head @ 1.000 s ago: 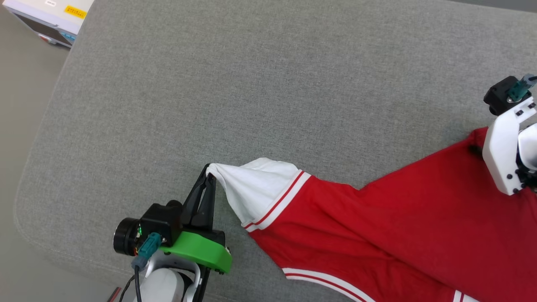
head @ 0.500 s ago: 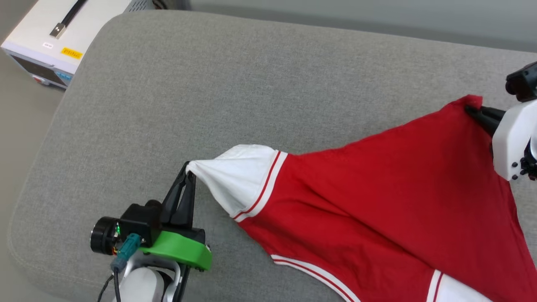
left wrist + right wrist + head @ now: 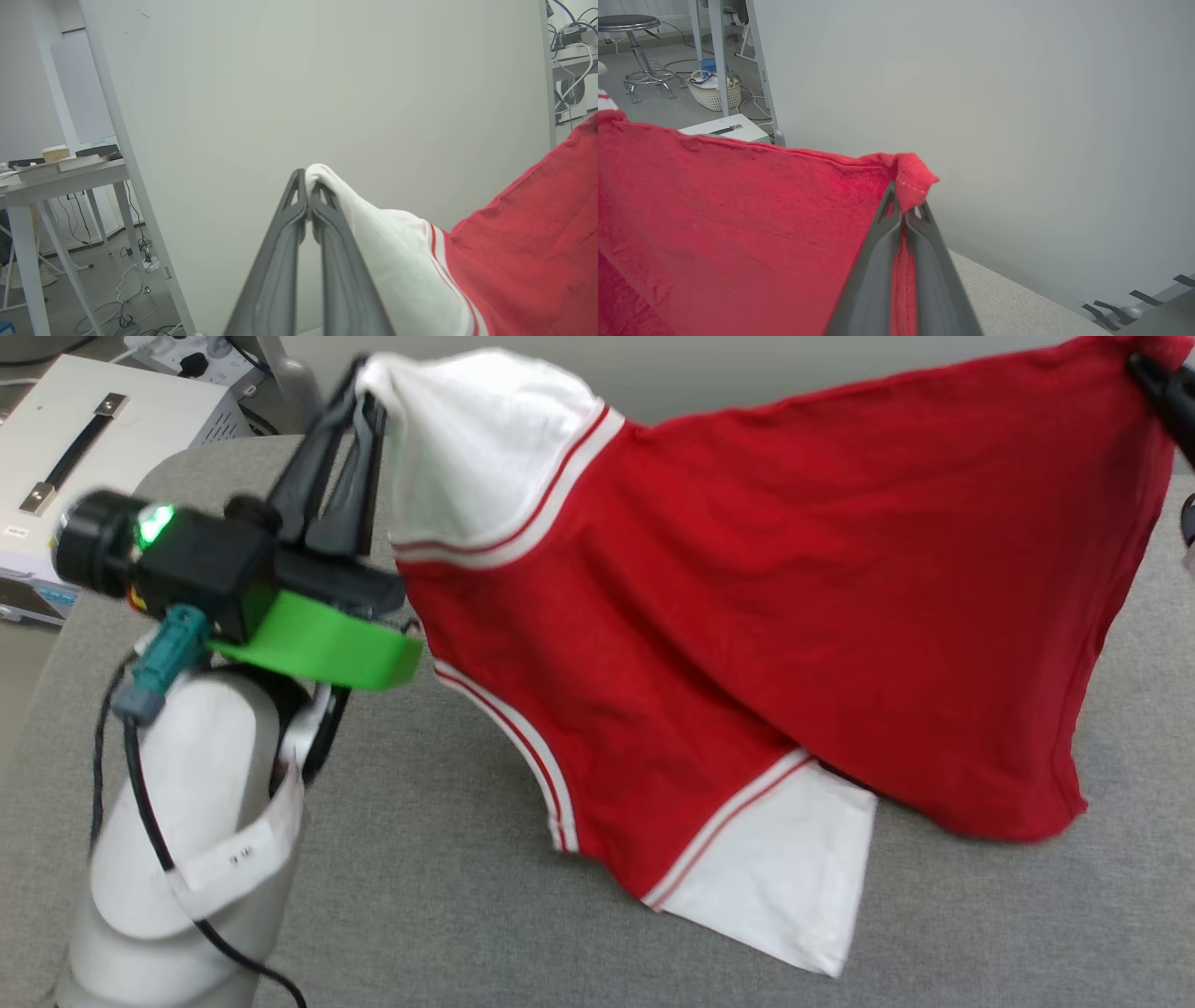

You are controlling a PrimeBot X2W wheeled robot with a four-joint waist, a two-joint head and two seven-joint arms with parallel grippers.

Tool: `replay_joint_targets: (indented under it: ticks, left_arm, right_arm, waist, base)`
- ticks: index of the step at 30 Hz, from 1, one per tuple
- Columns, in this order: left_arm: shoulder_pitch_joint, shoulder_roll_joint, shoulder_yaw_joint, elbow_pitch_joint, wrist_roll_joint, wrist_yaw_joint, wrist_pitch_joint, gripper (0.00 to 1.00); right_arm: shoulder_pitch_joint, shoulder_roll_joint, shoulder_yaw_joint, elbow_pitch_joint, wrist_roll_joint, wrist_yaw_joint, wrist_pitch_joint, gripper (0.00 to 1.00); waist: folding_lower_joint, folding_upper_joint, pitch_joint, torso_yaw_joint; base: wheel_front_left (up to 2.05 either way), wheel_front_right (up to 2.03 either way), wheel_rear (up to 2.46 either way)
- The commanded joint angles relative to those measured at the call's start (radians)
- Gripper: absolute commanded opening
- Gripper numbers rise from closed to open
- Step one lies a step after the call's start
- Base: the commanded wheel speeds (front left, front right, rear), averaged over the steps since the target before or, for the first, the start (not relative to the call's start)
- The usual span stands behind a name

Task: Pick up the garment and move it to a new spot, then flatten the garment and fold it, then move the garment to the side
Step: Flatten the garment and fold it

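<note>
- Grey padded bench (image 3: pixel 448 896) spans the lower part of the head view.
- Garment (image 3: pixel 747 569) hangs stretched across the upper frame, with one white sleeve resting on the bench at lower centre.
- Left hand (image 3: pixel 362 383), upper left, is clenched on the other white sleeve's tip.
- Right hand (image 3: pixel 904 205), upper right, is clenched on a red corner.

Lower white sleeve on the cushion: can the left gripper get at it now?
Probably not yet: the left gripper is shut on the raised white sleeve, so it's occupied. The cushion towards the lower sleeve looks unobstructed.
</note>
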Motion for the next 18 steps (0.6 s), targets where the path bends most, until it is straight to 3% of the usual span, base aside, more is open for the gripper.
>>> replay_joint_targets:
  ticks: [1,10,18]
  left_arm:
    - [-0.078,0.009,-0.004,-0.001,0.009,-0.012,0.013,0.00]
    - [-0.562,0.036,-0.030,0.103,-0.008,-0.051,0.082,0.00]
    - [-0.976,0.065,-0.058,0.301,-0.013,-0.061,0.063,0.00]
  right_arm:
    - [-0.029,0.009,-0.029,-0.011,-0.014,-0.001,0.011,0.00]
    - [-0.285,0.072,-0.206,-0.021,-0.116,-0.001,0.081,0.00]
    - [-0.621,0.142,-0.227,0.109,-0.268,-0.001,0.084,0.00]
  waist:
    - [0.0000,-0.0001,0.024,-0.010]
    - [0.0000,-0.0001,0.224,-0.038]
    - [0.0000,-0.0001,0.393,-0.056]
  base:
    - [0.00,0.00,0.00]
    - [0.00,0.00,0.00]
    - [0.00,0.00,0.00]
